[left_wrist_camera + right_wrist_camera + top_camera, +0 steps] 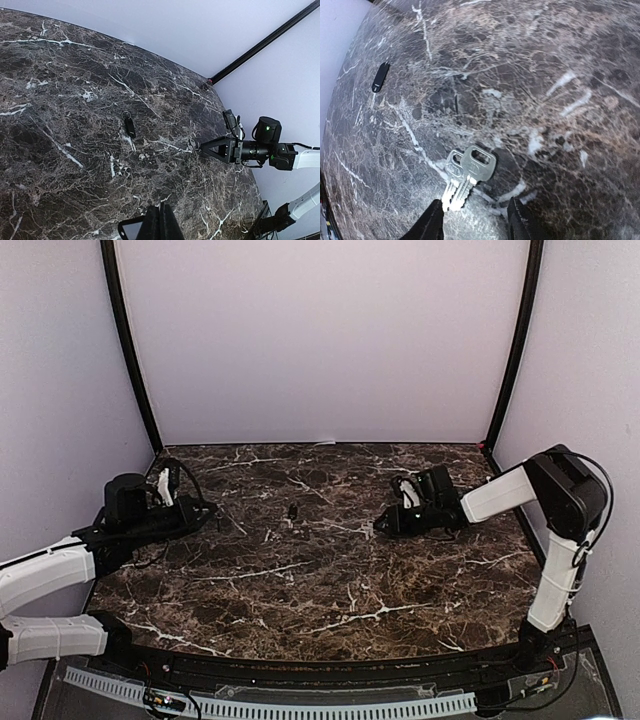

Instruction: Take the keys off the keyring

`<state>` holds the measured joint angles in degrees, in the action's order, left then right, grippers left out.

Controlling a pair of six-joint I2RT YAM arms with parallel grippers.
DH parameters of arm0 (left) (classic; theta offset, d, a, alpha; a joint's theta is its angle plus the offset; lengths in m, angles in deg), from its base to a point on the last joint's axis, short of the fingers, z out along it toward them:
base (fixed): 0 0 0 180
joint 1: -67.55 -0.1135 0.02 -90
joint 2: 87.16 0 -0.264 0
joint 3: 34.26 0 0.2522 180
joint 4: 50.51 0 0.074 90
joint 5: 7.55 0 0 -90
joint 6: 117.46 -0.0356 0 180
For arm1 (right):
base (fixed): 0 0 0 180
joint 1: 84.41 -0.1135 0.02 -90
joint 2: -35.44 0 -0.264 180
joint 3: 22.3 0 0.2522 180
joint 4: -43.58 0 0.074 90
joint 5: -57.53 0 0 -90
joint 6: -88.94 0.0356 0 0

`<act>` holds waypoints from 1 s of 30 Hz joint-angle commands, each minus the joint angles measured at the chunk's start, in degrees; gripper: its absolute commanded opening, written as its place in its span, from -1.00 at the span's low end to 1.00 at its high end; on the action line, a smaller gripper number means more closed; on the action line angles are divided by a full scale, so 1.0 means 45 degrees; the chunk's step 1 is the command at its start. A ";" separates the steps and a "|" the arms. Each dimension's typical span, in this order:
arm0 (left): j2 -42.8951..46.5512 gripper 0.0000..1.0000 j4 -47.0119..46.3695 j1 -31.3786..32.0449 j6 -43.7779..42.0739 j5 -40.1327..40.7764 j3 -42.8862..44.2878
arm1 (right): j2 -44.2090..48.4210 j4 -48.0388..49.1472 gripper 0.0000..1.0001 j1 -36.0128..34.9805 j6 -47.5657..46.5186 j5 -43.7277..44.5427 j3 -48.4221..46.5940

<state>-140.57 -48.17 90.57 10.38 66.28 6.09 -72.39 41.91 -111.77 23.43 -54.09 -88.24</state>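
Two silver keys point(468, 172) lie overlapped on the marble, off the ring, their blades just in front of my right gripper point(475, 204). Its fingers are open and stand either side of the blade tips. The keys show as a tiny glint at that gripper's tip in the left wrist view point(191, 145). The keyring point(127, 115), a small wire loop on a black fob point(130, 129), lies alone mid-table point(293, 511). The fob also shows in the right wrist view point(380, 78). My left gripper point(161, 209) is shut and empty, left of the fob point(205, 512).
The dark marble table point(330, 590) is walled by pale panels with black corner posts point(130, 350). The right arm's elbow point(568, 490) stands high at the right edge. Cables loop over the left wrist point(170, 475).
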 commanded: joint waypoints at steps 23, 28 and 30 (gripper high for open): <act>-0.9951 -1.00 -0.1745 -0.0058 -0.1397 0.0199 0.5119 | 0.7122 -0.0590 0.09 0.0044 0.0086 0.4430 0.3946; -1.1798 -1.00 -0.2696 -0.0057 -0.1067 -0.0660 0.6487 | 0.8204 -0.1021 0.10 0.0043 0.0408 0.5008 0.4610; -1.2347 -1.00 -0.2758 -0.0052 -0.0999 -0.0796 0.6953 | 0.8590 -0.1094 0.12 0.0039 0.0546 0.5212 0.4851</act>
<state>-193.42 -56.96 90.57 5.60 65.48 33.43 -37.20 37.30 -111.77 24.02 -33.94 -68.33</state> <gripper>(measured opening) 0.008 0.551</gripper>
